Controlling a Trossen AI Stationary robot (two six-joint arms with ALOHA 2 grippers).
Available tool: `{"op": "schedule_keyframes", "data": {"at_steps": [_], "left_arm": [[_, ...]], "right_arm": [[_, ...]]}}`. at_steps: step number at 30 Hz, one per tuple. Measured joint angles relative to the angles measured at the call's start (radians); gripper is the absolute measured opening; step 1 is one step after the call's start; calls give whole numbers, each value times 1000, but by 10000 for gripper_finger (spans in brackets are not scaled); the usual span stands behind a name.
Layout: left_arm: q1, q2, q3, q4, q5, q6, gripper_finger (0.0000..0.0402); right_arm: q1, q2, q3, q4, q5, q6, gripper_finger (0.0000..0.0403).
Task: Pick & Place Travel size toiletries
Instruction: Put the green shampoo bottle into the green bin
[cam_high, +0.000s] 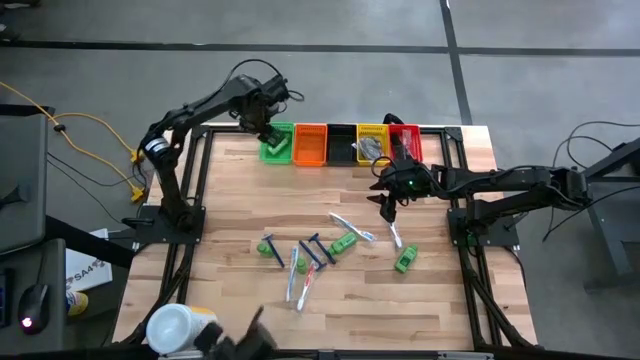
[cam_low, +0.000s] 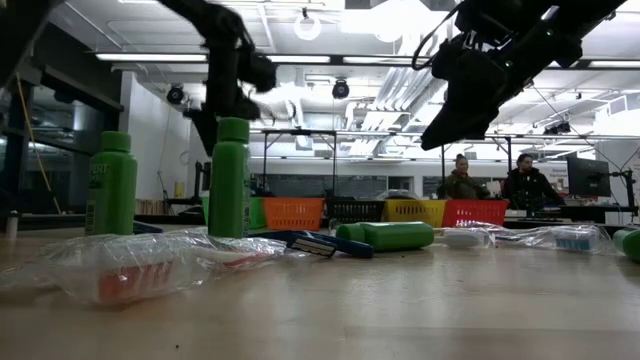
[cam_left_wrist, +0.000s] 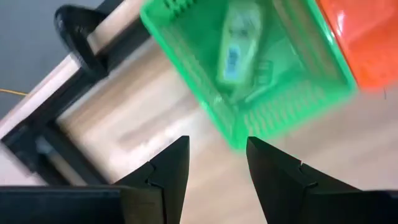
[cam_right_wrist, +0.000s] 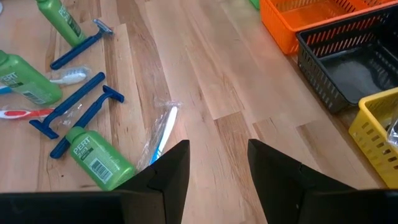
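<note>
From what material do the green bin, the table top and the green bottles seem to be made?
Green bin: probably plastic, slightly translucent, with moulded mesh walls. Table top: wood, or a wood-look surface, light planks with visible grain and a low sheen. Green bottles, such as the one nearest the right gripper: likely opaque plastic, smooth and a little glossy, with a printed label and barcode.

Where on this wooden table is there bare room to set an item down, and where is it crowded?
Bare wood lies between the coloured plastic bins at the far edge and the scattered toiletries, and along the near edge right of the large white tub. Crowded: the centre, around blue razors, wrapped toothbrushes and green bottles.
</note>
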Motion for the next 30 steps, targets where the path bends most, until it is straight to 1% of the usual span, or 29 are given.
{"op": "schedule_keyframes", "data": {"at_steps": [4, 7, 9, 14, 17, 19, 25, 27, 30], "left_arm": [[-127, -92, 0, -120, -50, -59, 159], [-251, -163, -4, -164, -93, -136, 159], [-341, -214, -32, -155, -100, -188, 159], [-550, -318, -180, -139, -105, -362, 159], [-669, -360, -297, -127, -105, -424, 159], [-745, -375, -368, -114, -106, -407, 159], [-943, -378, -551, -97, -109, -192, 159], [-997, -378, -600, -50, -105, -142, 159], [-1057, -378, -642, 13, -105, -116, 159]], "right_arm": [[0, 0, 0, -20, 0, 0, 155], [0, 0, 0, -25, 1, 7, 155], [0, 0, 0, -24, 2, 8, 155], [0, 0, 0, -24, 2, 11, 155], [0, 0, 0, -24, 1, 11, 155], [0, 0, 0, -24, 0, 10, 155], [0, 0, 0, -28, 0, 10, 155], [0, 0, 0, -30, 0, 10, 155], [0, 0, 0, -31, 0, 11, 155]]}}
